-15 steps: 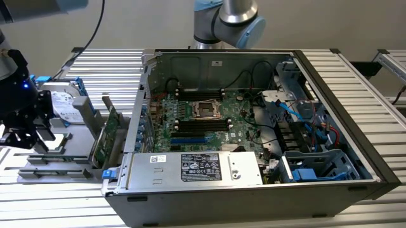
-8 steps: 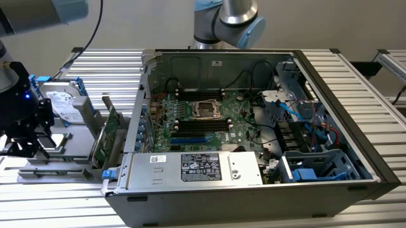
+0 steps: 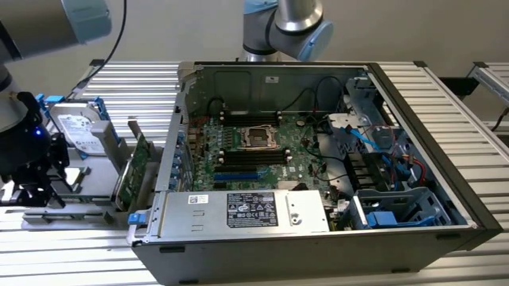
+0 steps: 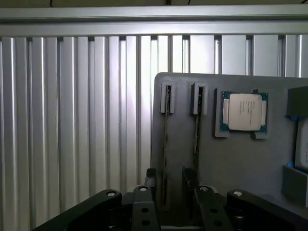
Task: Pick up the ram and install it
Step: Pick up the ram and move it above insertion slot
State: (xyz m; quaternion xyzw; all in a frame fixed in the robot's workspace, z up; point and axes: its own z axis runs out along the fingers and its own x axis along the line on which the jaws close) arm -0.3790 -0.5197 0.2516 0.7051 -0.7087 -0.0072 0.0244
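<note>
Wrist view: the ram [image 4: 166, 144] is seen edge-on, standing in a slot of a grey holder [image 4: 231, 163], its near end lying between the two fingers of the claw [image 4: 169, 182]. The fingers are held apart, with clear space on each side of the stick, so nothing is clamped. A second ram stick [image 4: 197, 139] is set parallel just beside the first, outside the gap and close to one finger [image 4: 188, 179]. A processor chip [image 4: 243, 111] is seated in a pocket of the same holder, beyond the second stick. The slatted metal worktop [image 4: 72, 120] is seen beside the holder.

In the exterior view the claw [image 3: 36, 187] is found low over the holder [image 3: 95, 173] at that view's left, and the sticks are partly seen, low in their slots. A hard drive [image 3: 80, 128] is stood in the holder behind the claw, and a green expansion card [image 3: 135, 164] is propped between the holder and the open computer case [image 3: 413, 119]. Inside the case, the motherboard [image 3: 238, 149], its memory slots [image 3: 254, 158] and a power supply [image 3: 247, 208] are laid open, well apart from the claw.
</note>
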